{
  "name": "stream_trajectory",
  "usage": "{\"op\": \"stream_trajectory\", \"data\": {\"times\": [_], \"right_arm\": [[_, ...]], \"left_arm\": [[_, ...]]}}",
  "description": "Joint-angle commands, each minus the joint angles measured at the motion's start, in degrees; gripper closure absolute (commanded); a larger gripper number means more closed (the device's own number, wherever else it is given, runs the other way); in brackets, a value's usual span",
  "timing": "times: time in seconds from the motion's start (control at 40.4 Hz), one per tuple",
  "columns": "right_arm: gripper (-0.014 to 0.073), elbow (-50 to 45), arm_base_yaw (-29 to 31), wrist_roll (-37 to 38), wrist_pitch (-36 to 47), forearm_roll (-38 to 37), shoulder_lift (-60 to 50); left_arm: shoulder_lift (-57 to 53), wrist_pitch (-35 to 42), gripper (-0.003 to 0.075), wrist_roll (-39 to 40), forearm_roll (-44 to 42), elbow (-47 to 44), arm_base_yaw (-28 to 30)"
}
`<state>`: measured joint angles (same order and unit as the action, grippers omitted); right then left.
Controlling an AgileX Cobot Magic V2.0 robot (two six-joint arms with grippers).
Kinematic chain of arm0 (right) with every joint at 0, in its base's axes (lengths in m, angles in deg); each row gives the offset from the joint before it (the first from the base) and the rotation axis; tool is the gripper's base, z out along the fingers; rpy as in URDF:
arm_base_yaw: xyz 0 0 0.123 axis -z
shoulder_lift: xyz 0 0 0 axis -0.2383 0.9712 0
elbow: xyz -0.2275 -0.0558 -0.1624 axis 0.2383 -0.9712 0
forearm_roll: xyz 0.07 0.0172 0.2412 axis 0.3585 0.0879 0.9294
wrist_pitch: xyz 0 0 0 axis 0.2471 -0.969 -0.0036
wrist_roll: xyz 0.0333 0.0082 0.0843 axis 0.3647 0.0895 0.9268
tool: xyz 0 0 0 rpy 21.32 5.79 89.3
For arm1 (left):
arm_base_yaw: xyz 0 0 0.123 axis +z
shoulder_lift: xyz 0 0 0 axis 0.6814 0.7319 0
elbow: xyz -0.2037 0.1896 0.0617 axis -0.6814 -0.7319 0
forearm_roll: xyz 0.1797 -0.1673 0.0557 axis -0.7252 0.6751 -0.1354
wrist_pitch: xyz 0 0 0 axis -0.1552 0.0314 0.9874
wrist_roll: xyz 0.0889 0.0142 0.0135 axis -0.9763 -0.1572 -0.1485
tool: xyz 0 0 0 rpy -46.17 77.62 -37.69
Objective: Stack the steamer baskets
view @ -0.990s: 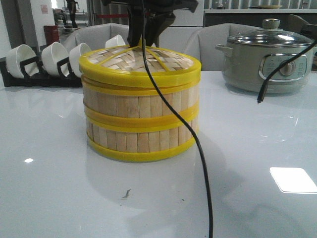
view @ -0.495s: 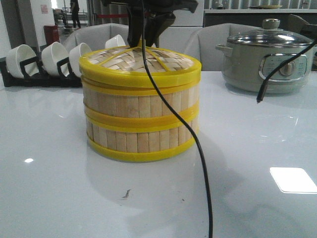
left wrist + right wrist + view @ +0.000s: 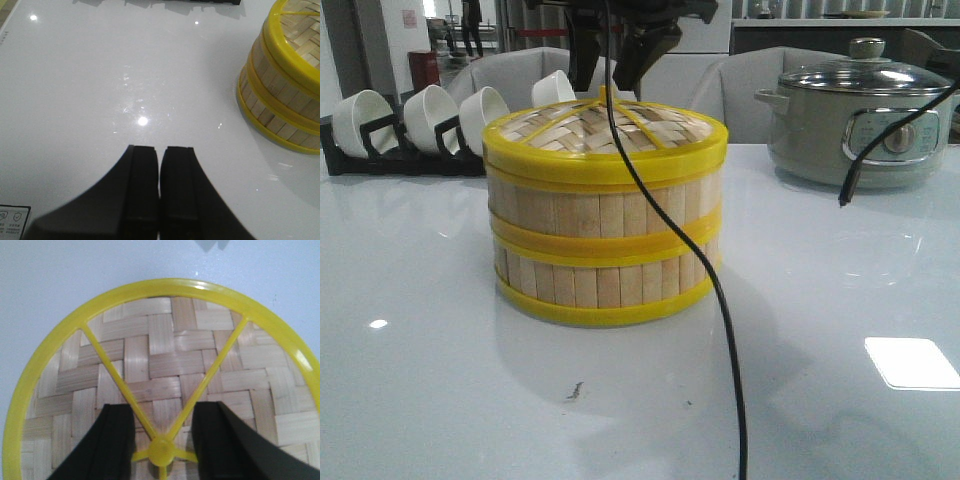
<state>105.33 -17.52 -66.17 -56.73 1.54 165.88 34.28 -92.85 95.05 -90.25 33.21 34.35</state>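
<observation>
Two steamer baskets (image 3: 605,245) stand stacked in the middle of the white table, with the woven yellow-rimmed lid (image 3: 605,135) on top. The stack also shows in the left wrist view (image 3: 285,85). My right gripper (image 3: 612,62) hangs open just above the lid's centre. In the right wrist view its black fingers (image 3: 117,440) stand either side of the lid's yellow centre knob (image 3: 162,452) without touching it, and the lid (image 3: 165,355) fills the view. My left gripper (image 3: 160,150) is shut and empty over bare table, apart from the stack.
A grey-green electric pot (image 3: 860,115) with a glass lid stands at the back right. A black rack with white bowls (image 3: 425,115) stands at the back left. A black cable (image 3: 720,300) hangs in front of the stack.
My right gripper has opened and risen a little off the lid. The lid now sits free on the stack.
</observation>
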Motion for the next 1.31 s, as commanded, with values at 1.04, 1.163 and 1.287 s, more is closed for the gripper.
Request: {"op": "stream_trajectory", "data": {"times": [1.04, 1.163, 1.287], "right_arm": [[0.0201, -81.8, 37.5, -0.5, 39.9, -0.3, -89.4], [0.0202, -87.9, 37.6, -0.5, 38.5, -0.2, -93.5], [0.0202, -93.4, 37.6, -0.5, 37.7, -0.2, -95.0]], "left_arm": [[-0.1, 4.2, 0.0625, 0.7, -0.1, 1.7, -0.4], [-0.1, 4.2, 0.0625, 0.7, -0.1, 1.7, -0.4], [-0.1, 4.2, 0.0625, 0.7, -0.1, 1.7, -0.4]]}}
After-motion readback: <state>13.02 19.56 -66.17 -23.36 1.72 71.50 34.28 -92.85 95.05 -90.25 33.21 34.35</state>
